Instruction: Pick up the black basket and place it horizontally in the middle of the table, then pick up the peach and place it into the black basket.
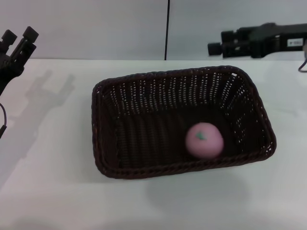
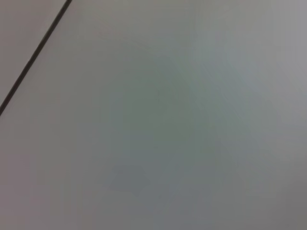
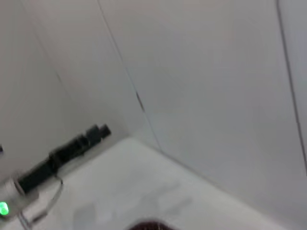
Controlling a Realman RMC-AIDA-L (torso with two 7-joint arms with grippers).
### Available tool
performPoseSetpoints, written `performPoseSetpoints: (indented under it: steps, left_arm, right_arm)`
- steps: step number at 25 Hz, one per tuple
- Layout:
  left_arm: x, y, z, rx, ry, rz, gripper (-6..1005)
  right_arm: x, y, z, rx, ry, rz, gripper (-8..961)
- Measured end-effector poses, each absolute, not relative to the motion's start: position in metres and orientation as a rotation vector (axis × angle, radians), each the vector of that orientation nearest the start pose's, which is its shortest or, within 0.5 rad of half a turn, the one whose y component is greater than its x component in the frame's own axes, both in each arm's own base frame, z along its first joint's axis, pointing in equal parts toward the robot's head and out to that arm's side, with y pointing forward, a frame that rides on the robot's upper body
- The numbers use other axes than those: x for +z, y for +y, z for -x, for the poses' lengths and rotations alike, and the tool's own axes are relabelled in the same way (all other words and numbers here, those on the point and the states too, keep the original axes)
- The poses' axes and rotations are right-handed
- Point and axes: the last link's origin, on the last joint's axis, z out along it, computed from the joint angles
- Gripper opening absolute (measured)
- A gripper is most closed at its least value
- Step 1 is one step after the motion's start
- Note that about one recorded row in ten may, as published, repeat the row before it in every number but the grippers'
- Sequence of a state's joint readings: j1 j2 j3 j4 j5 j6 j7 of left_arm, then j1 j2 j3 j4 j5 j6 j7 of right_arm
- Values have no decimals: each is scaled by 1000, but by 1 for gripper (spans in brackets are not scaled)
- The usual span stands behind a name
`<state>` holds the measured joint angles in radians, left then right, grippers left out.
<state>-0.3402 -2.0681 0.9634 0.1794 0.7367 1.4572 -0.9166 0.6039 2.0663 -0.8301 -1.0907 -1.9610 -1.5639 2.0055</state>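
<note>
The black basket (image 1: pixel 180 120) lies lengthwise across the middle of the white table (image 1: pixel 48 143). The pink peach (image 1: pixel 205 140) rests inside it, near the front right corner of its floor. My left gripper (image 1: pixel 19 34) is raised at the far left, open and empty, well away from the basket. My right gripper (image 1: pixel 220 41) is raised at the far right behind the basket, open and empty. In the right wrist view a sliver of the basket's rim (image 3: pixel 148 224) shows, with the left arm (image 3: pixel 72 148) farther off. The left wrist view shows only wall.
A grey wall with a dark vertical seam (image 1: pixel 167 28) stands behind the table. Bare white tabletop surrounds the basket on all sides. A cable (image 1: pixel 2 122) hangs at the left edge.
</note>
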Motion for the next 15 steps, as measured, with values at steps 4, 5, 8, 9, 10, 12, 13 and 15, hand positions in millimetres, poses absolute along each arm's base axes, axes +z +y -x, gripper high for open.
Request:
performPoseSetpoints:
  steps: [4, 5, 8, 9, 10, 12, 13, 15]
  left_arm:
    - [25, 298, 326, -1263, -787, 1659, 785]
    - [26, 297, 326, -1263, -787, 1655, 785]
    - [27, 296, 328, -1264, -788, 1645, 785]
    - [29, 295, 330, -1262, -787, 1633, 785]
    - [29, 295, 330, -1262, -787, 1633, 785]
    - [29, 295, 330, -1262, -787, 1633, 785]
    - [31, 295, 330, -1261, -783, 1626, 785]
    - [34, 296, 331, -1263, -775, 1610, 785]
  right_arm:
    - [65, 367, -197, 919, 661, 2568, 753]
    - [66, 365, -206, 999, 634, 2504, 753]
    - [70, 358, -239, 1194, 581, 2242, 754]
    - [72, 354, -252, 1246, 573, 2127, 754]
    - [73, 350, -262, 1275, 566, 2038, 754]
    - [76, 339, -287, 1307, 545, 1808, 753]
    - [77, 333, -297, 1300, 536, 1716, 753]
    - [79, 323, -314, 1272, 539, 1574, 753]
